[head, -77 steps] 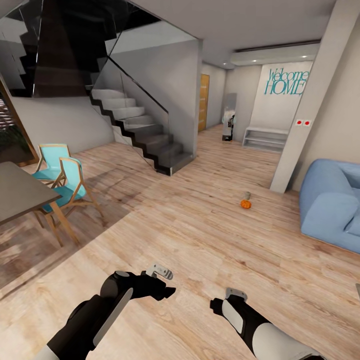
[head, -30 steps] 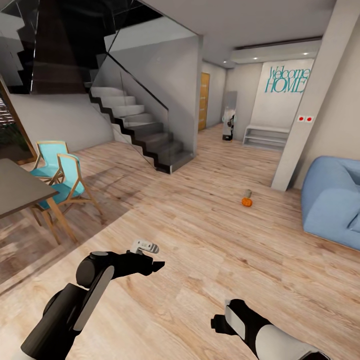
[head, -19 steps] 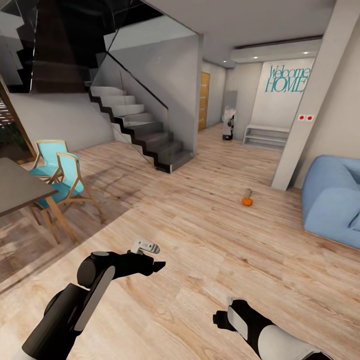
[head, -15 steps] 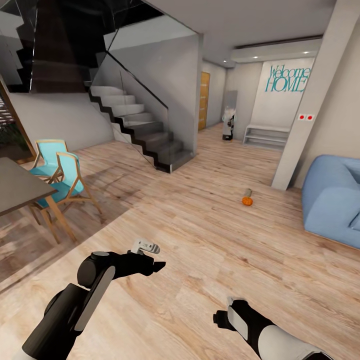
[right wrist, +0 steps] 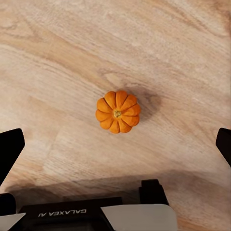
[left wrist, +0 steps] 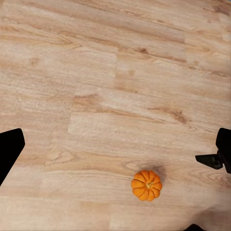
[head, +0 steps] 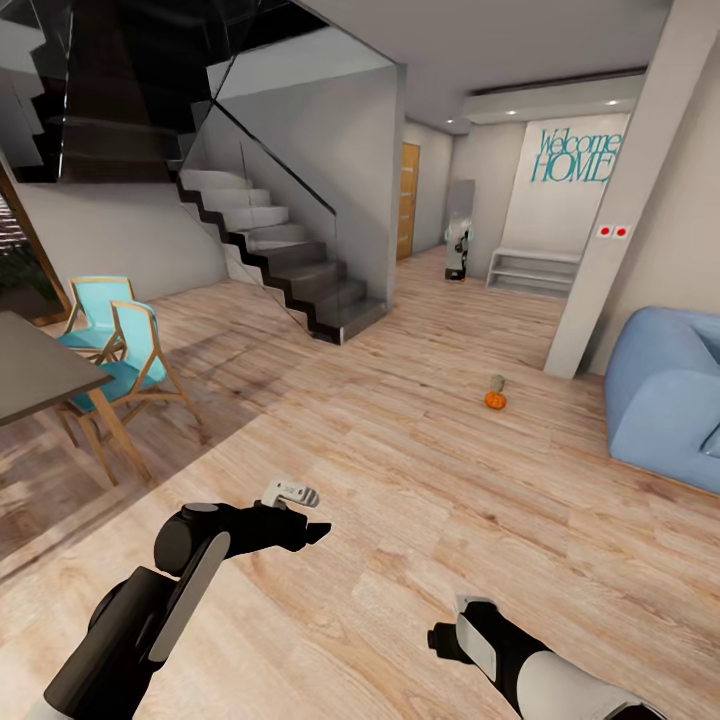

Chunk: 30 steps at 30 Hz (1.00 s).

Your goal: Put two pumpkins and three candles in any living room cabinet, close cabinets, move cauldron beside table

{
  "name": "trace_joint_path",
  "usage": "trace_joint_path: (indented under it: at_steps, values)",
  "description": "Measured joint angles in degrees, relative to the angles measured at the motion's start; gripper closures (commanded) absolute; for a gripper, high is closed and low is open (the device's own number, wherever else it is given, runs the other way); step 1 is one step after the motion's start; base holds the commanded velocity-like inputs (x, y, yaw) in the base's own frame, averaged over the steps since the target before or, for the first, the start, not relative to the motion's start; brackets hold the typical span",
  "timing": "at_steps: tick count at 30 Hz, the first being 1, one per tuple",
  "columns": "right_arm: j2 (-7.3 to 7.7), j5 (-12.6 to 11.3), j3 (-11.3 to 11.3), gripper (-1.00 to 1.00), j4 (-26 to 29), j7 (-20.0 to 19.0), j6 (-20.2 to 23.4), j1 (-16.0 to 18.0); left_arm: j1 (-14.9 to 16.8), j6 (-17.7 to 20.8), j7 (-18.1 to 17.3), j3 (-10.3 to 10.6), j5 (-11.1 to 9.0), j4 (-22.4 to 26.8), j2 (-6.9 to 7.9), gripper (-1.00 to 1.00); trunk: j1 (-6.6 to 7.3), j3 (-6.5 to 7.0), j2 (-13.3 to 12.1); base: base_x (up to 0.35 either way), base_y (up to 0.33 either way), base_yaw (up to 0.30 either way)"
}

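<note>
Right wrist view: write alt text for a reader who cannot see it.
A small ribbed orange pumpkin sits upright on a pale wood-plank floor, seen from directly above. The dark tips of the right gripper show at the two side edges, spread wide apart and clear of the pumpkin. Part of the robot's black-and-white body shows along one edge.

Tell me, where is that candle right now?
In the head view, the candle lies on the wooden floor, just behind a pumpkin, near the foot of the pillar and left of the blue sofa.
</note>
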<state>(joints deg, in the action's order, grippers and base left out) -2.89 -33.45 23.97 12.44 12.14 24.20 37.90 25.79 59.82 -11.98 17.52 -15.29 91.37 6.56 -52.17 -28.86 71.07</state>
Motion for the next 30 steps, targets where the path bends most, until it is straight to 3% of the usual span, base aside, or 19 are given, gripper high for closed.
trace_joint_path:
  at_steps: [16, 30]
  values:
    - [0.53, -0.05, 0.0, -1.0, -0.16, 0.0, -0.1, 0.05, 0.06, 0.0, 0.05, 0.36, 0.09, -0.08, -0.07, -1.0, -3.52, -2.87, 6.42, 0.0, 0.0, 0.0]
    - [0.56, -0.01, 0.14, -1.0, -0.59, -0.02, -2.84, 0.05, 0.09, 0.0, 0.08, 0.25, 0.09, -0.09, -0.09, -1.0, -6.59, -5.39, 12.04, 0.0, 0.0, 0.0]
